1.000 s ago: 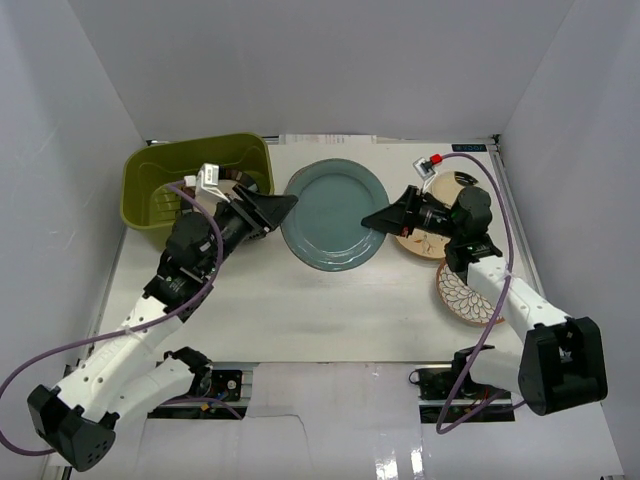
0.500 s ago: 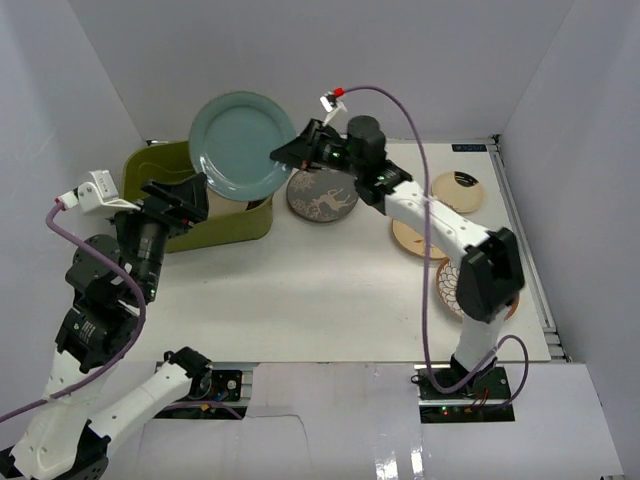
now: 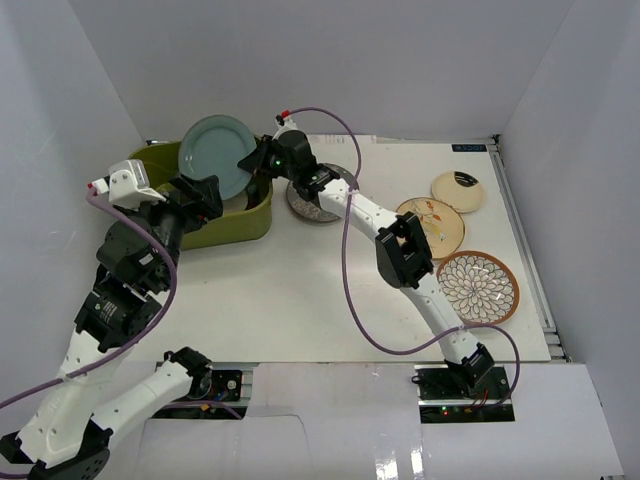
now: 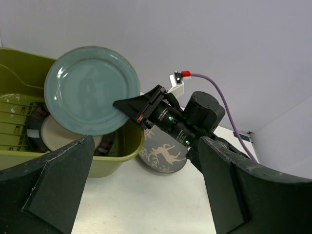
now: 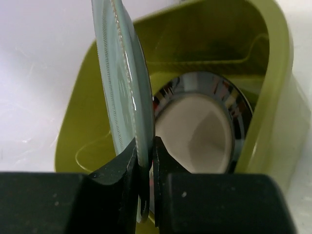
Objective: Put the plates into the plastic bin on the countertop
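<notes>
Upper left of top view: right gripper pinches the blue-grey plate by its rim, edge-up over the green bin, likely to slide it onto the black-rimmed plate inside, while left gripper hangs nearby, jaws spread, empty.

Blue-grey plate over plastic bin

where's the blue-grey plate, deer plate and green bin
blue-grey plate [image 4: 91,90], left wrist view, centre of its face
deer plate [image 4: 164,156], left wrist view, on the deer figure
green bin [image 3: 245,223], top external view, near outer wall
</notes>
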Controlling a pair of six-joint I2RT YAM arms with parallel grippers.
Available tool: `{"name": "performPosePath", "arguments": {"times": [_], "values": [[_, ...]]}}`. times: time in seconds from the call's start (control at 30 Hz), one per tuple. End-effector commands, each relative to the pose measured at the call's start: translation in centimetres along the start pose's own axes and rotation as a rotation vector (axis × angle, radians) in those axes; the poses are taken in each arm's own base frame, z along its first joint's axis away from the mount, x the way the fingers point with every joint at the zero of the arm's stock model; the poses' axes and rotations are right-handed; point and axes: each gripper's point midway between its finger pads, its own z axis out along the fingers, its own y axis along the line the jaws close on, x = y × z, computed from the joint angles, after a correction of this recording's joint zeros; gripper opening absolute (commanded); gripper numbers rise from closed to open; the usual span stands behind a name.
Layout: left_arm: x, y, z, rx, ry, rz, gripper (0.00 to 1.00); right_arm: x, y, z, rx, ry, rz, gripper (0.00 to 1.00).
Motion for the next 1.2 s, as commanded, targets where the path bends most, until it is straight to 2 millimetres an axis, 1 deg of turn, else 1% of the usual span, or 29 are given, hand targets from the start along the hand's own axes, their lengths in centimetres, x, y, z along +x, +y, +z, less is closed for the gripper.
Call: {"name": "performPosePath", "arguments": {"times": [0.0,0.03,0.07,0.13,0.17,0.2,0.23,0.27,0.3,0.33,0.37,0.4,0.43,0.47,0.5,0.53,0.57,0.63,0.7,0.77,0.8,0.83,0.87,0.9,1.0,1.07,1.1,1.13,1.17], "values": [[0.5,-0.8,0.6,0.030,0.004,0.017,0.98,-4.9,8.5,-0.6,-0.206,-0.193,-0.037,0.08],[0.6,-0.8,0.7,0.032,0.003,0.016,0.98,-4.2,8.6,-0.4,-0.203,-0.185,-0.032,0.08],[0.8,-0.9,0.8,0.035,0.009,0.019,0.98,-3.4,7.9,-0.1,-0.183,-0.172,-0.031,0.08],[1.1,-0.9,0.8,0.038,0.013,0.013,0.98,-1.7,7.3,0.2,-0.149,-0.143,-0.025,0.08],[1.2,-1.0,0.8,0.043,0.017,0.011,0.98,-1.1,7.3,0.1,-0.131,-0.132,-0.020,0.08],[1.2,-0.9,0.8,0.043,0.017,0.008,0.98,0.8,5.3,0.2,-0.053,-0.088,-0.018,0.08],[1.3,-0.9,0.7,0.044,0.019,0.007,0.98,2.2,4.7,0.1,-0.022,-0.050,-0.018,0.08],[1.3,-0.9,0.6,0.045,0.018,0.005,0.98,1.7,5.1,-0.8,0.011,-0.063,-0.020,0.08],[1.3,-0.8,0.5,0.045,0.017,0.001,0.98,3.8,1.9,-1.2,0.109,-0.036,-0.033,0.08],[1.2,-0.8,0.3,0.050,0.013,-0.004,0.98,4.5,1.7,-1.8,0.128,-0.033,-0.041,0.08],[1.1,-0.7,0.2,0.051,0.012,-0.008,0.98,3.5,2.9,-3.0,0.126,-0.056,-0.047,0.08],[1.1,-0.9,0.1,0.059,0.013,-0.008,0.98,3.4,2.2,-3.6,0.159,-0.070,-0.070,0.08],[0.9,-0.8,-0.1,0.062,0.009,-0.014,0.98,3.8,2.0,-4.8,0.184,-0.057,-0.089,0.08],[0.8,-0.9,-0.2,0.066,0.008,-0.019,0.98,3.9,2.0,-5.5,0.198,-0.053,-0.104,0.08],[0.7,-0.9,-0.3,0.070,0.010,-0.022,0.98,4.9,1.0,-6.1,0.219,-0.028,-0.137,0.08],[0.6,-1.0,-0.5,0.076,0.008,-0.032,0.98,4.0,2.5,-7.2,0.199,-0.040,-0.152,0.08],[0.5,-1.0,-0.7,0.080,0.006,-0.039,0.98,4.1,2.7,-7.8,0.202,-0.031,-0.167,0.09],[0.4,-1.1,-0.9,0.090,0.008,-0.053,0.98,5.2,3.5,-9.2,0.206,0.012,-0.218,0.10],[0.4,-1.3,-1.1,0.099,0.014,-0.060,0.98,6.4,4.3,-9.9,0.202,0.055,-0.237,0.12],[-0.1,-1.5,-1.4,0.111,0.013,-0.075,0.98,8.1,3.9,-11.1,0.216,0.130,-0.241,0.12],[-0.2,-1.5,-1.6,0.114,0.015,-0.080,0.98,9.0,4.3,-11.6,0.200,0.155,-0.242,0.12],[-0.3,-1.6,-1.7,0.120,0.015,-0.083,0.98,8.8,4.8,-12.2,0.189,0.150,-0.241,0.13],[-0.4,-1.6,-1.8,0.122,0.013,-0.088,0.98,9.4,4.2,-12.6,0.196,0.158,-0.237,0.13],[-0.5,-1.6,-2.0,0.125,0.011,-0.096,0.98,9.3,4.8,-12.5,0.169,0.154,-0.233,0.13],[-0.3,-2.0,-2.0,0.144,0.025,-0.094,0.98,6.6,8.4,-12.2,0.085,0.056,-0.231,0.12],[-0.4,-2.4,-2.1,0.165,0.034,-0.091,0.98,4.9,9.3,-11.4,0.090,0.004,-0.251,0.12],[-0.2,-2.6,-2.1,0.172,0.040,-0.091,0.98,1.9,11.5,-11.0,0.080,-0.085,-0.259,0.12],[-0.1,-2.9,-2.1,0.183,0.046,-0.097,0.98,1.7,11.2,-9.8,0.093,-0.107,-0.275,0.12],[-0.2,-3.6,-2.3,0.220,0.057,-0.104,0.98,0.5,11.6,-9.2,0.106,-0.154,-0.288,0.12]]}}
